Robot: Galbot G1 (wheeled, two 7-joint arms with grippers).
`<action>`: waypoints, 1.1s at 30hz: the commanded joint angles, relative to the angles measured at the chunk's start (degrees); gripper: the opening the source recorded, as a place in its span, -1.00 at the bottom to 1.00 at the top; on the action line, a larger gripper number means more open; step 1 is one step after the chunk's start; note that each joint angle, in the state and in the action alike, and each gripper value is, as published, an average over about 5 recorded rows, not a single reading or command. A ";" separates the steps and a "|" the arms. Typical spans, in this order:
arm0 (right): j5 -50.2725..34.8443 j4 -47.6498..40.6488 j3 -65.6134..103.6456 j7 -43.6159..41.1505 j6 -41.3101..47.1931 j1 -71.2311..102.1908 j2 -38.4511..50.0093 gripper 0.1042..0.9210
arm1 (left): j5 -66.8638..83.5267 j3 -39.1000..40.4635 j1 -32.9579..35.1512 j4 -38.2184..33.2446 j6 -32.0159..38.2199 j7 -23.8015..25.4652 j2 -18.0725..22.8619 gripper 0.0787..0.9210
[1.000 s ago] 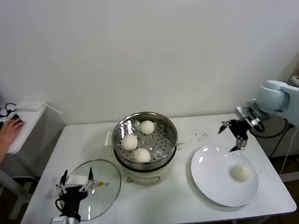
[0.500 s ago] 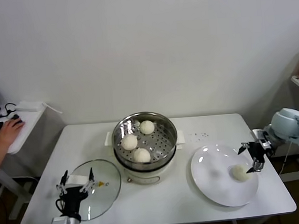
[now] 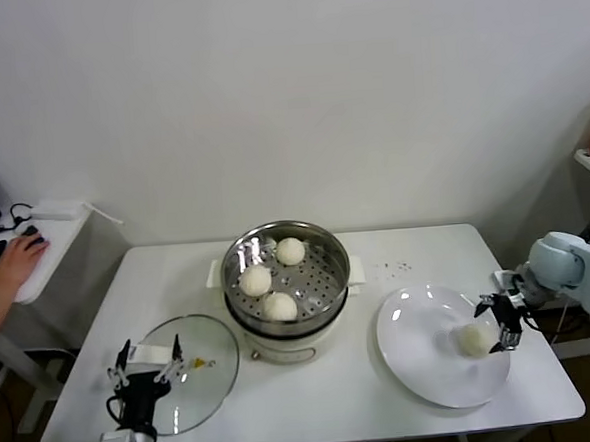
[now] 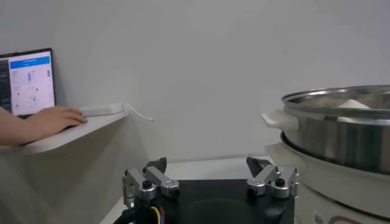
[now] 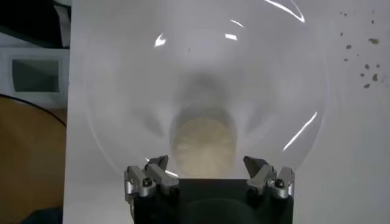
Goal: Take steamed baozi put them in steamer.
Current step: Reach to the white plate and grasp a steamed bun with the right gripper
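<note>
White table (image 3: 326,399) with steamer (image 3: 287,279), glass lid (image 3: 199,372), white plate (image 3: 424,358), dark crumbs (image 3: 390,268)

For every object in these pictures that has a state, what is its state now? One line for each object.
steamer: uncovered, holds three baozi.
glass lid: off, lying flat on the table.
baozi on the plate: not yet taken, between the open fingers.
plate: holds one baozi.
right gripper: open, lowered at the baozi.
left gripper: open, idle above the lid.
</note>
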State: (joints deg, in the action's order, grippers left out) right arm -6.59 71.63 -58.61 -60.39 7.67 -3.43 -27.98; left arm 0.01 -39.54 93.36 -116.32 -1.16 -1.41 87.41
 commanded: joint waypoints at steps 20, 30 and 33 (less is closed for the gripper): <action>1.12 -3.03 1.16 -0.04 0.82 2.80 -3.61 0.73 | 0.15 -0.08 -0.46 0.76 -0.03 -0.04 0.15 0.77; 0.84 -3.07 1.40 -0.04 0.85 2.81 -3.55 0.54 | 0.10 0.03 -0.56 0.90 -0.04 -0.06 0.18 0.77; 0.44 -2.77 1.33 -0.07 0.98 2.43 -3.52 0.53 | 0.07 0.10 -0.61 0.98 -0.01 -0.07 0.30 0.77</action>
State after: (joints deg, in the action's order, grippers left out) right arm -5.78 68.72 -57.34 -60.39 8.48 -0.73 -31.35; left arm 0.15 -39.53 92.84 -115.48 -1.19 -1.46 87.56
